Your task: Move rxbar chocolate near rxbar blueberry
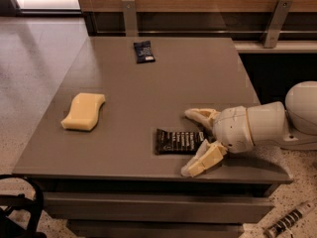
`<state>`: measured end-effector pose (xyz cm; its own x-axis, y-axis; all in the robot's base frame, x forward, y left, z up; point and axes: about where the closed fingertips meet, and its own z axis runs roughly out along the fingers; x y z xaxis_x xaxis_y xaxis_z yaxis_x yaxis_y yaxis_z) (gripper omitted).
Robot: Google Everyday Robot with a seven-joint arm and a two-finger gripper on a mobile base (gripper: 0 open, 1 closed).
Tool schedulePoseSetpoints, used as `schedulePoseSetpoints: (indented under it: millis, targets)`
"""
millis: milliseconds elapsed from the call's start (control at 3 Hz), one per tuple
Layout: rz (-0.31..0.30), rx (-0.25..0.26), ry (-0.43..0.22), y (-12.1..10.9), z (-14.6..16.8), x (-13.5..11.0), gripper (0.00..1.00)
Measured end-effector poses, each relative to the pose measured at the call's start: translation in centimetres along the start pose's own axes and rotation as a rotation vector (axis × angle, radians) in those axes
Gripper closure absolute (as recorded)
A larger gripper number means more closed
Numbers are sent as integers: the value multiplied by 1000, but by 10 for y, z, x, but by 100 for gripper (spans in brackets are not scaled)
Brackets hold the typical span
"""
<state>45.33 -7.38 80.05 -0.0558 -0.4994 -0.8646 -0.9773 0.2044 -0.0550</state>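
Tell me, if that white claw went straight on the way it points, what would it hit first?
Most likely the rxbar chocolate. The gripper, open near the front edge of the table, points along the bar, whose near end lies between its fingers. Its height above the bar is hard to judge.
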Motion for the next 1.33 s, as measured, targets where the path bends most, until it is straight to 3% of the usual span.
schedulePoseSetpoints:
  millis: [667, 1000, 1333]
  targets:
    - [0, 0, 0, 0, -4, -7, 92]
    - [0, 0, 0, 0, -4, -8, 100]
    - [0, 0, 0, 0, -4, -8, 100]
